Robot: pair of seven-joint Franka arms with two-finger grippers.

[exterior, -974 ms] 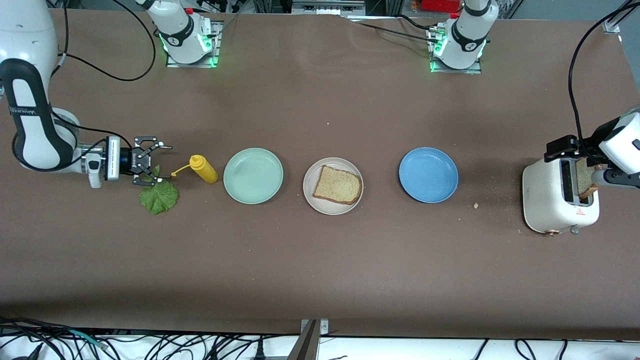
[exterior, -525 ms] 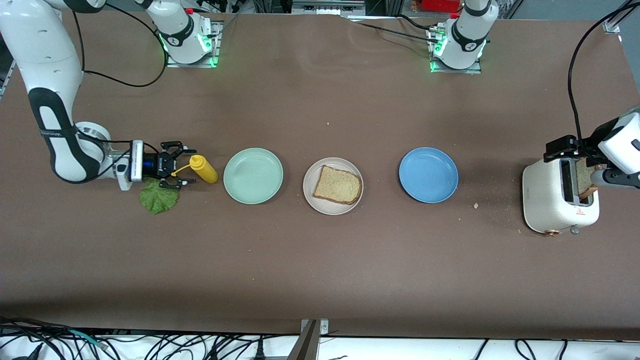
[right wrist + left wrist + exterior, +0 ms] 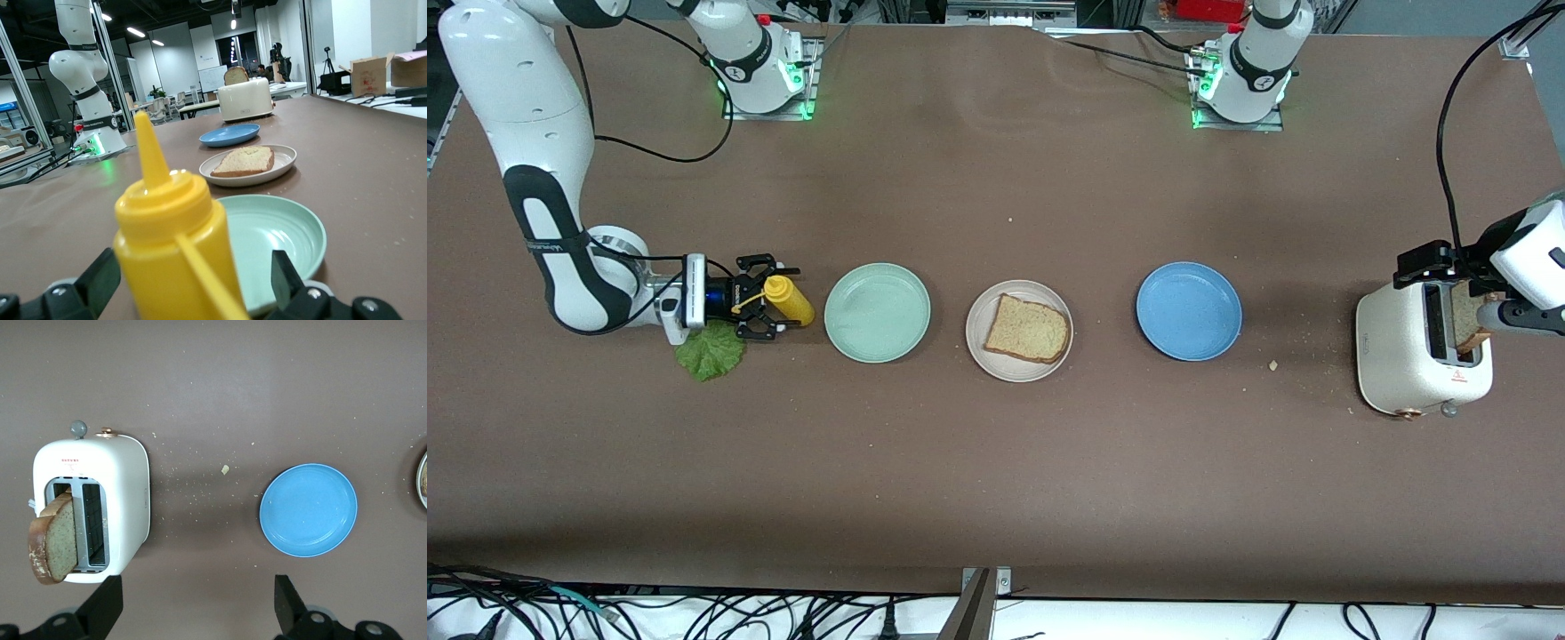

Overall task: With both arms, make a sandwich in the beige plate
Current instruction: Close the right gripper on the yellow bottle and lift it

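Right gripper [image 3: 769, 298] is straddling the yellow bottle [image 3: 790, 300], fingers spread, beside the lettuce [image 3: 710, 350]. Left gripper [image 3: 193, 603] is waiting released above the toaster [image 3: 1418, 354]. One toast slice [image 3: 1029, 329] is lying on the beige plate [image 3: 980, 342], mid-table.

Your right claw [image 3: 767, 297] has slid along the desk from the lettuce leaf [image 3: 710, 350] toward the mustard bottle [image 3: 789, 300]. A second ago it sat clear of the bottle; now its 2 spread fingers [image 3: 758, 262] bracket the yellow body, and the right arm [image 3: 551, 240] has swung in, covering more of the leaf.
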